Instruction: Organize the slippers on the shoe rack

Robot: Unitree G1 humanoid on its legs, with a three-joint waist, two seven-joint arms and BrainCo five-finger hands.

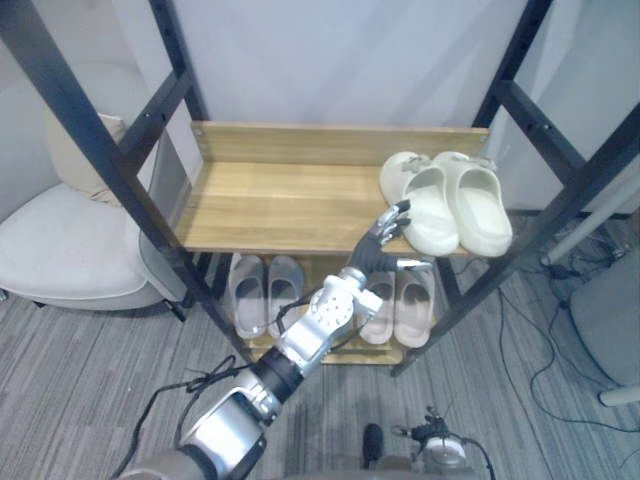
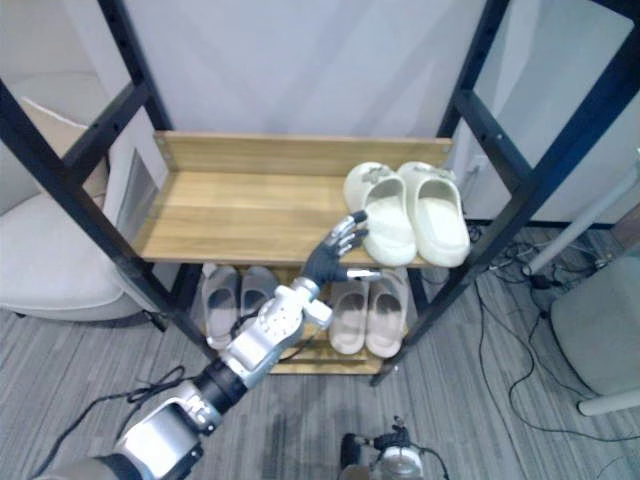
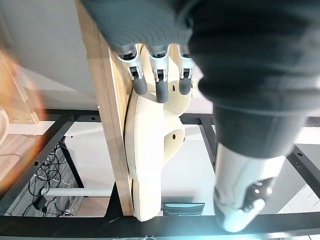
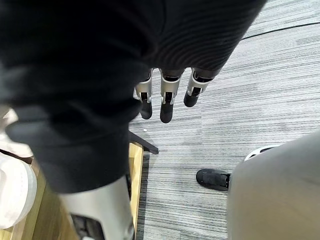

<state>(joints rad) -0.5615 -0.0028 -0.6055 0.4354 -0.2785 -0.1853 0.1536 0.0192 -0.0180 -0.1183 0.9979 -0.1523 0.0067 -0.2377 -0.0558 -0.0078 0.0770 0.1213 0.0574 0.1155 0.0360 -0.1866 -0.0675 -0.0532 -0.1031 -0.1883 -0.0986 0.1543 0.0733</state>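
Cream slippers (image 1: 440, 215) point toes to shelf (image 1: 280, 215) back; left hand (image 1: 376, 243) fingers (image 1: 396, 214) straight, touching one

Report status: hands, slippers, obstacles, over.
Left hand open, fingertips at heel of left cream clog on upper shelf. Right hand open, idle over carpet. Path clear.

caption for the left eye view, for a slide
Left hand at the heel of the cream slippers on the wooden shelf

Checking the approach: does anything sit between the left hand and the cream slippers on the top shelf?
Nothing. In the left eye view the left hand has fingertips right at the nearer cream slipper, over bare wooden shelf.
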